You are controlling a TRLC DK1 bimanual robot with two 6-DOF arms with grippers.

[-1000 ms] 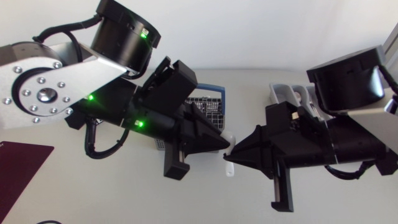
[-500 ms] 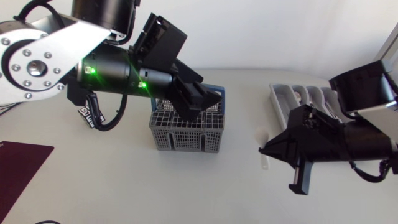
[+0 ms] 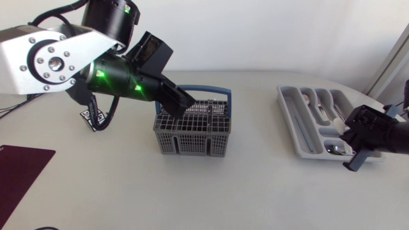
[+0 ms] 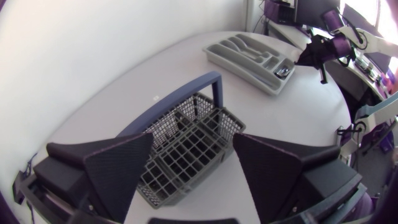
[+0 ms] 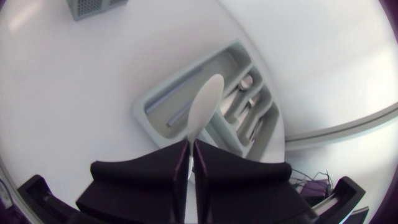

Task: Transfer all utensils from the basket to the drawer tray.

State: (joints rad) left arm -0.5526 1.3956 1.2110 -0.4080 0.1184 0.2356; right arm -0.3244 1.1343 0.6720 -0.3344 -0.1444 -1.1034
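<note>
A grey wire basket with a blue handle stands mid-table. My left gripper hangs just above its far left corner. In the left wrist view this gripper is open, with nothing between its fingers and the basket below them. At the right, the grey drawer tray holds several metal utensils. My right gripper is over the tray's near right end. In the right wrist view it is shut on a white spoon, whose bowl points out over the tray.
A dark maroon mat lies at the table's front left corner, and a small black-and-white tag under my left arm. The table's curved edge runs just behind the tray. Bare tabletop lies between basket and tray.
The two grippers met at the white spoon in front of the basket. My left gripper let go, opened and drew back over the basket. My right arm carried the spoon rightward to the tray.
</note>
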